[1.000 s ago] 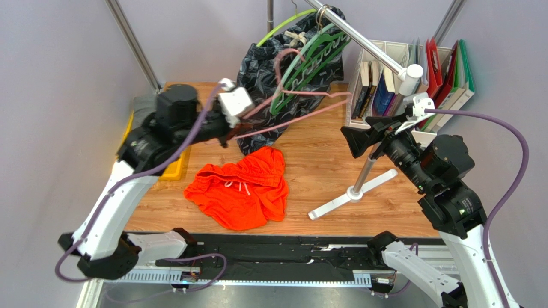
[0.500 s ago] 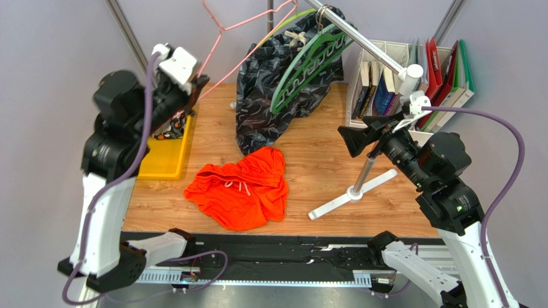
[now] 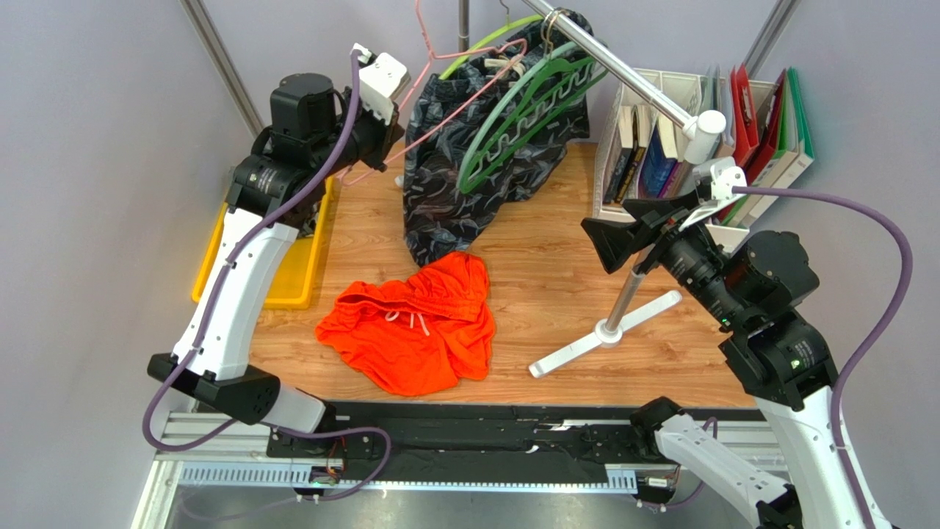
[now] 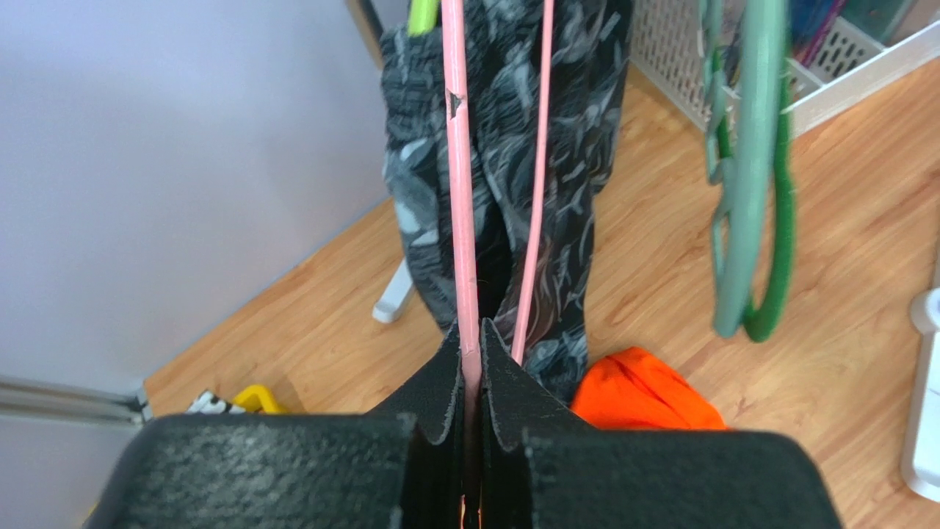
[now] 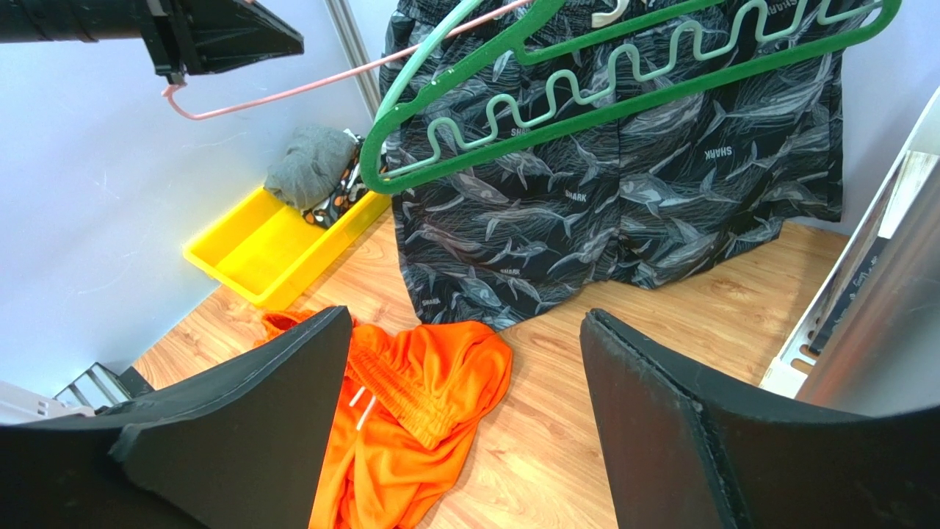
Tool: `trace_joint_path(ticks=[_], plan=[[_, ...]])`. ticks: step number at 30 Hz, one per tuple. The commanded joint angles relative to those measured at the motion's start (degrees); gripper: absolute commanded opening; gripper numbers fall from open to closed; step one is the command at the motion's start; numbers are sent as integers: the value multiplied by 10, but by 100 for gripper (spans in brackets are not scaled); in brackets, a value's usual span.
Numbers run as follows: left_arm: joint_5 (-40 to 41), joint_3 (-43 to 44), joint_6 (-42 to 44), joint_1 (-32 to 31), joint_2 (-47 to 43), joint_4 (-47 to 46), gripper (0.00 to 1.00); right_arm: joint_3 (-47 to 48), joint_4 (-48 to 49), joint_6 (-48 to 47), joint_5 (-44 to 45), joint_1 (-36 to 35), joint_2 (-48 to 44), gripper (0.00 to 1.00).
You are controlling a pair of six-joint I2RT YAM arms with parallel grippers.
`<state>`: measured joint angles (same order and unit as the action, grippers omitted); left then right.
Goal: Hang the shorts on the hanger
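**Upper left of the overhead frame:** left fingers (image 4: pixel 455 380) pressed shut on one thin rod of the pink hanger (image 4: pixel 456 165), high above the worktop (image 3: pixel 552 276). Hanger in the air, hook uppermost near the top edge. Triangular outline slanting toward the upper centre and overlapping the black wavy-patterned garment (image 3: pixel 441 209) in this view; contact between the two not determinable.

**Left wrist view:** gripped rod running straight up from between the fingertips, second pink rod just beside it, garment behind both.

**Centre right of the overhead frame:** right fingers (image 3: pixel 618 237) spread wide and gripping nothing. In the air just beside the upright pole of the rack stand (image 3: pixel 601 336), pointing toward the frame's centre.

**Lower centre:** orange-red shorts (image 3: pixel 414 325) lying crumpled on the worktop, white drawstring visible near the middle. Apart from both sets of fingers and from the hanger, upper edge near the hem of the black garment.

**Upper centre:** green hangers (image 3: pixel 530 105) with wavy bars on the metal rail (image 3: pixel 629 72), black garment hanging below.

**Left edge:** yellow tray (image 3: pixel 292 276) on the worktop, grey cloth (image 5: pixel 309 165) at its far end.

**Upper right:** white mesh basket (image 4: pixel 668 50) of books and folders.
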<state>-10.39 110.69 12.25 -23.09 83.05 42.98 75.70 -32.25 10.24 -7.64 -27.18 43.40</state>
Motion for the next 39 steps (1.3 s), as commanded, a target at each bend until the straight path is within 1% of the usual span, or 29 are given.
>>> trace_joint_path(ticks=[1, 3, 7, 11, 19, 22, 26, 29, 30, 31, 32, 35, 36, 38, 39], plan=[[-16, 59, 0, -34, 3, -13, 0, 7, 26, 7, -9, 3, 1, 81], [-10, 94, 4, -56, 24, -7, 0, 9, 26, 6, -8, 3, 3, 81], [-30, 122, 5, -80, 44, -2, 0, 13, 19, 2, -1, 3, 2, 81], [-60, 121, 16, -104, 35, 3, 0, 15, 16, 0, 0, 4, 1, 81], [-66, 88, 44, -167, -9, 32, 0, 10, 25, 1, -17, 4, 8, 81], [-76, 86, 45, -172, -13, 48, 0, 11, 29, 0, -23, 4, 11, 81], [-88, 85, 32, -172, -16, 69, 0, 13, 35, -4, -45, 4, 12, 80], [-29, 61, 23, -171, -28, 69, 0, 14, 42, -8, -66, 4, 12, 80], [21, 51, 23, -169, -34, 61, 0, 15, 43, -13, -70, 4, 13, 81], [37, 39, 22, -165, -49, 56, 0, 16, 43, -14, -75, 4, 13, 82], [49, 20, 12, -144, -58, 53, 0, 20, 42, -17, -85, 5, 13, 83], [36, -18, 6, -102, -91, 54, 0, 26, 39, -36, -105, 4, 14, 85], [32, -32, 14, -91, -116, 58, 0, 28, 39, -45, -109, 4, 13, 87], [51, -81, 43, -90, -149, 54, 0, 37, 39, -60, -120, 4, 15, 90], [56, -94, 51, -86, -180, 57, 0, 41, 35, -66, -124, 4, 17, 91]])
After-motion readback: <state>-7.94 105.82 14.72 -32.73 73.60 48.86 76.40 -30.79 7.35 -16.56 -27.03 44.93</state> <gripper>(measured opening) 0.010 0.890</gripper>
